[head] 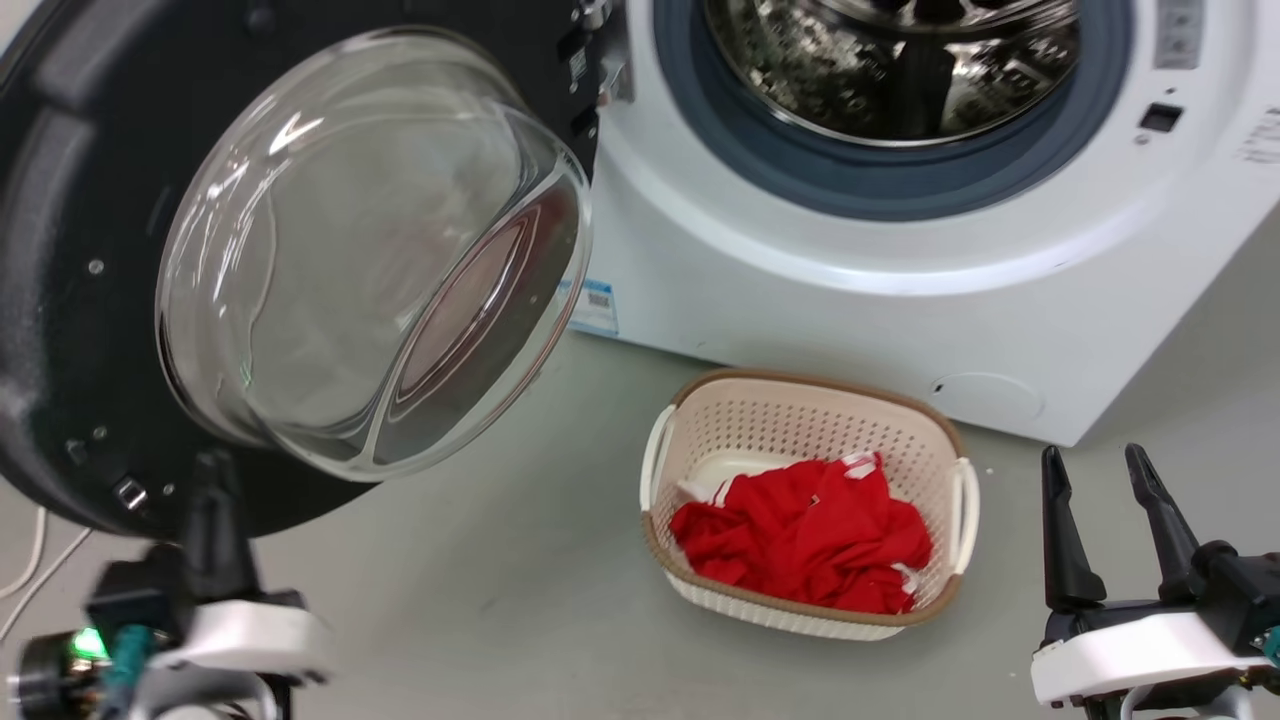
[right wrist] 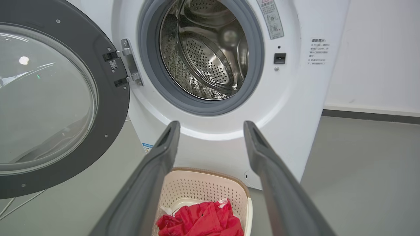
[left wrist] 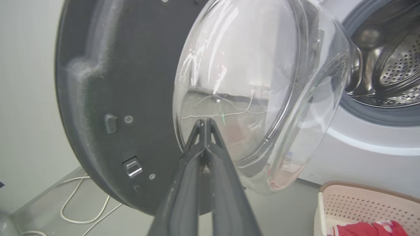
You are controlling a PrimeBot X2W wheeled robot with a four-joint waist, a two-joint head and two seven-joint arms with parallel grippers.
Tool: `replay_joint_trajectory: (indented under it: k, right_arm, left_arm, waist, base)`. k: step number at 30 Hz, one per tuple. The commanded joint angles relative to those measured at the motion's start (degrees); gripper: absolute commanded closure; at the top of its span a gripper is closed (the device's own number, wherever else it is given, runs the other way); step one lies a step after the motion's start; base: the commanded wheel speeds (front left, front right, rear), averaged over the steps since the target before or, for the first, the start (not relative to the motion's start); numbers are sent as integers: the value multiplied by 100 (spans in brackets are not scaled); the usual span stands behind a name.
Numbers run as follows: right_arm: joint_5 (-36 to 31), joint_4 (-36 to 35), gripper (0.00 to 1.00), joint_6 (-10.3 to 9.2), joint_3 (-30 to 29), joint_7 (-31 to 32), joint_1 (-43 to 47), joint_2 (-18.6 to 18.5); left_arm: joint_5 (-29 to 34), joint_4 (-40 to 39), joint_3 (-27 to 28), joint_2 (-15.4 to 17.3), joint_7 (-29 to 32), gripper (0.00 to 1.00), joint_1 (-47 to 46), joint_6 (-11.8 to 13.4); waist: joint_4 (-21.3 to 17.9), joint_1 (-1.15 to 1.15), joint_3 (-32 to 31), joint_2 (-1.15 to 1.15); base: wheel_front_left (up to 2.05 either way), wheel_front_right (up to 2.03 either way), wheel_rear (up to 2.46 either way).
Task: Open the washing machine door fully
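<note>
The washing machine door hangs swung out to the left of the white washing machine, its inner side and bulging glass bowl facing me. The steel drum stands exposed inside the grey-blue gasket. My left gripper sits in front of the door's lower rim. In the left wrist view the left gripper is shut, empty, its tips in front of the glass bowl; whether they touch it I cannot tell. My right gripper is open and empty at the lower right, and the right gripper points at the machine beside the door.
A cream perforated basket holding red clothes stands on the grey floor in front of the machine, between my two arms. A white cable lies on the floor under the door. A white wall runs to the machine's right.
</note>
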Motion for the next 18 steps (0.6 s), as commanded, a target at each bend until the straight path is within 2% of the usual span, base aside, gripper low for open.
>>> replay_joint_trajectory:
  k: [1,6,7,9,11,13,18]
  right_arm:
    - [19,40,0,-4,13,-47,52,10]
    - [-35,105,0,-4,27,-85,101,8]
    - [-44,112,0,-4,47,-90,93,9]
    - [-79,105,0,-4,34,-93,110,10]
    - [-106,96,0,-4,32,-93,130,8]
    - [-120,97,0,-4,32,-83,150,8]
    - [-196,44,0,-4,-19,-31,194,9]
  left_arm:
    - [51,-67,-119,-50,7,100,104,-45]
    - [132,-75,-587,-251,57,100,135,-220]
    - [134,-32,-632,-273,55,95,88,-255]
    - [137,66,-779,-350,50,73,-8,-351]
    - [144,181,-889,-393,44,43,-72,-423]
    - [124,299,-954,-429,38,0,-149,-488]
    - [171,533,-1136,-554,22,0,-334,-604]
  waist:
    - [-161,0,-180,0]
    - [-466,0,-383,0]
    - [-543,0,-418,0]
    - [-681,0,-477,0]
    - [-831,0,-529,0]
    - [-977,0,-597,0]
    - [-1329,0,-697,0]
  base:
    - [0,0,0]
    - [0,0,0]
    - [0,0,0]
    - [0,0,0]
    - [0,0,0]
    - [0,0,0]
    - [0,0,0]
